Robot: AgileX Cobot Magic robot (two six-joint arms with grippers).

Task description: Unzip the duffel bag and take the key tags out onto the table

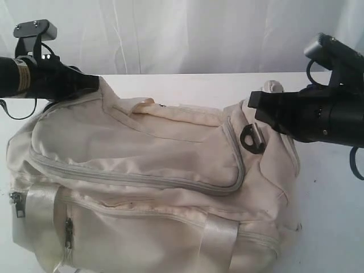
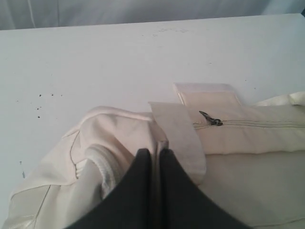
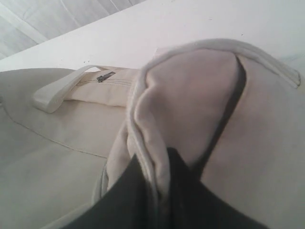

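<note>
Cream duffel bag (image 1: 148,170), zipped, fills the exterior view's lower centre on the table (image 1: 333,227), with the left gripper (image 2: 152,152) and right gripper (image 3: 153,164) each clamped on its end fabric; unzipping looks next, needing one freed for the zipper pull (image 2: 210,119).

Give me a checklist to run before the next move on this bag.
1. Left gripper shut on the duffel bag: ok.
2. Right gripper shut on its other end: ok.
3. Zipper pull in sight: ok.
4. Zipper open: not ok, looks closed.
5. Gripper free for the pull: not ok, both hold fabric.
6. Key tags visible: not ok, none seen.
</note>
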